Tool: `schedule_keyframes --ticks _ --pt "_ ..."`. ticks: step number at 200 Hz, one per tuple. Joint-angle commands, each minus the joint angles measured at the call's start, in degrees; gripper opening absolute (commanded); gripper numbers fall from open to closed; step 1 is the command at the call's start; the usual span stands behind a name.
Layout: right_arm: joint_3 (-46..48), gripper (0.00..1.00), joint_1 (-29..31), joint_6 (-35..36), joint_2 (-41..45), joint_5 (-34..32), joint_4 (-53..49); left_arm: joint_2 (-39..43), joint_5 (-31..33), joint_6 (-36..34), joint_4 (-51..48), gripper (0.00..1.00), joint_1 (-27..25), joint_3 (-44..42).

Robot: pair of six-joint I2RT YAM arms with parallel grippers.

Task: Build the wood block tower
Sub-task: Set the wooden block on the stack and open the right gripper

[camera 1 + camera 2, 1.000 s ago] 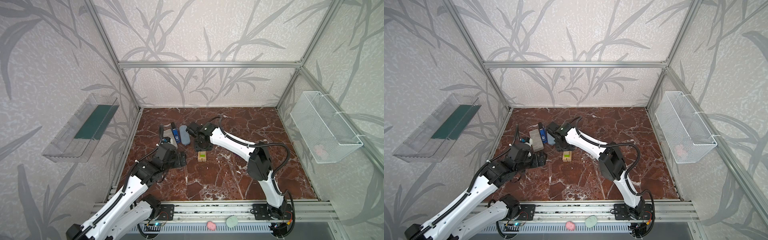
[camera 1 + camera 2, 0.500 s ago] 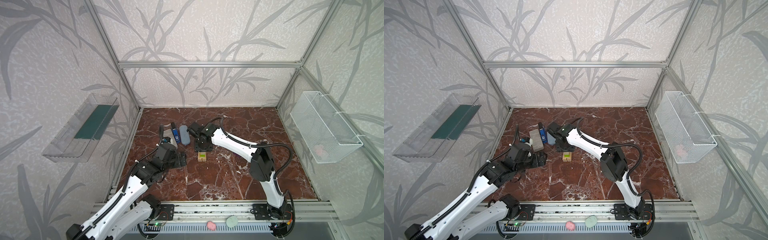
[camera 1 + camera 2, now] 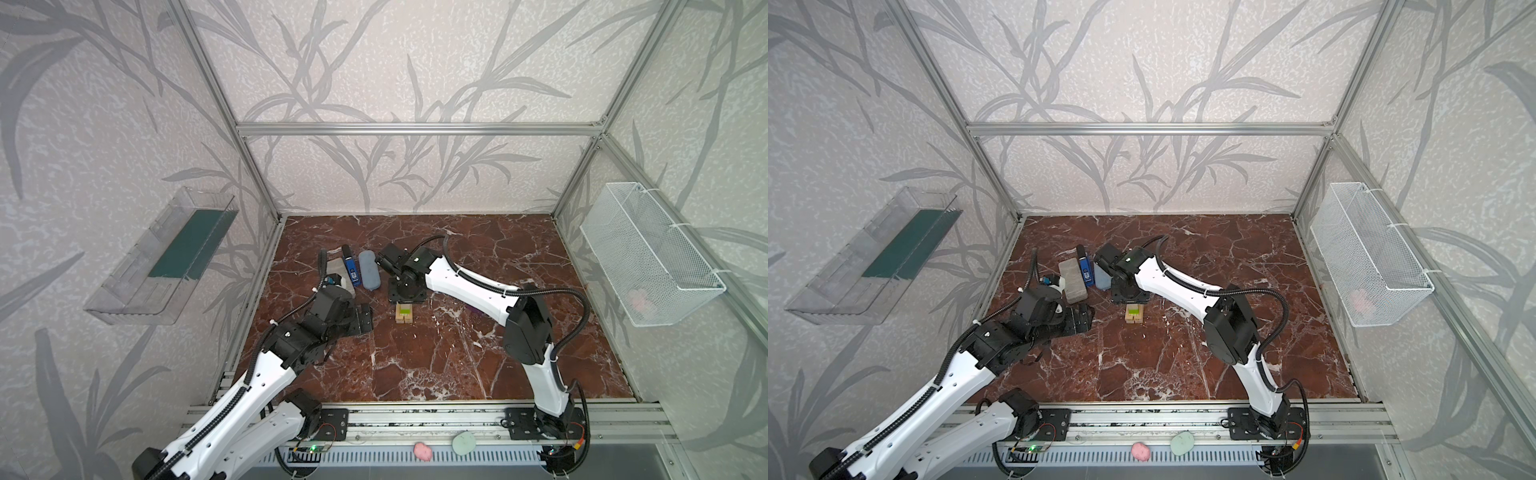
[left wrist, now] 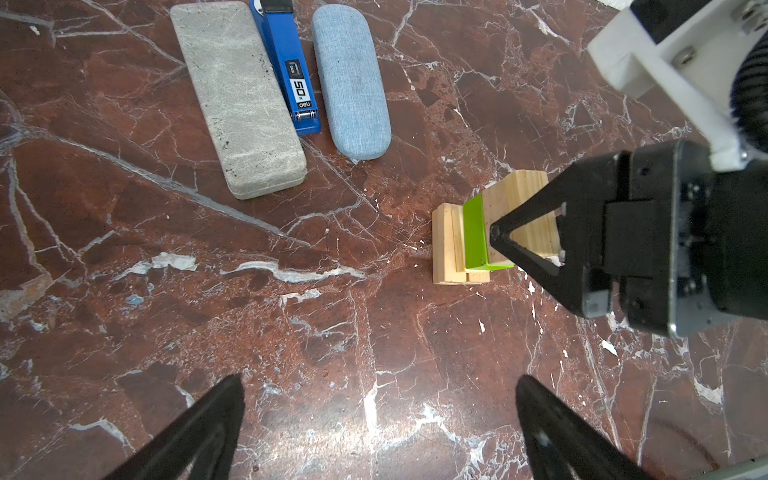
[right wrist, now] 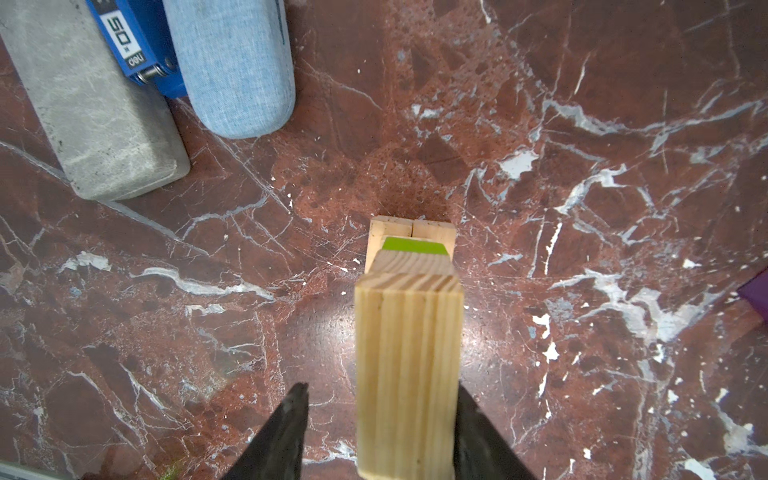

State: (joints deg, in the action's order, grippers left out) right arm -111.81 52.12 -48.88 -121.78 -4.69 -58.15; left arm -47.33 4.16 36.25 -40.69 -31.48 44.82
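Tower [image 3: 404, 312] is seen left of floor [image 3: 457, 365] centre, green block [image 4: 473, 237] laid in upper layer. Tan block [image 5: 409, 365] atop tower is straddled by right gripper [image 5: 380, 390], jaws slack, gap seen on one side. Left gripper [image 4: 376, 399] is spread wide, empty, at tower's 9 o'clock. Grey case [image 4: 237, 95] is seen at 10 o'clock.

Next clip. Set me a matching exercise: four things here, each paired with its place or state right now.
1 lime-green block
2 blue stapler
3 left end effector
4 tan block

A between the fingers of the right end effector
B open, empty
C between the grey case and the glasses case
D on the tower

Pairs: 1-D, 2-C, 3-B, 4-A
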Motion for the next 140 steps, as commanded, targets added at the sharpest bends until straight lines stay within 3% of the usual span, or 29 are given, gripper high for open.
schedule_keyframes --ticks 1,77,140 --pt "0.65 0.54 -0.09 -0.79 2.43 0.28 -0.27 0.32 -0.2 0.85 -0.27 0.99 0.26 0.89" --pt "2.49 0.59 -0.57 1.53 6.78 0.35 0.11 -0.13 -2.94 -0.56 0.07 0.99 0.27 2.46" --pt "13.63 0.69 -5.32 9.33 18.64 3.73 5.41 -1.69 -6.15 -0.48 2.35 0.99 -0.46 4.23"
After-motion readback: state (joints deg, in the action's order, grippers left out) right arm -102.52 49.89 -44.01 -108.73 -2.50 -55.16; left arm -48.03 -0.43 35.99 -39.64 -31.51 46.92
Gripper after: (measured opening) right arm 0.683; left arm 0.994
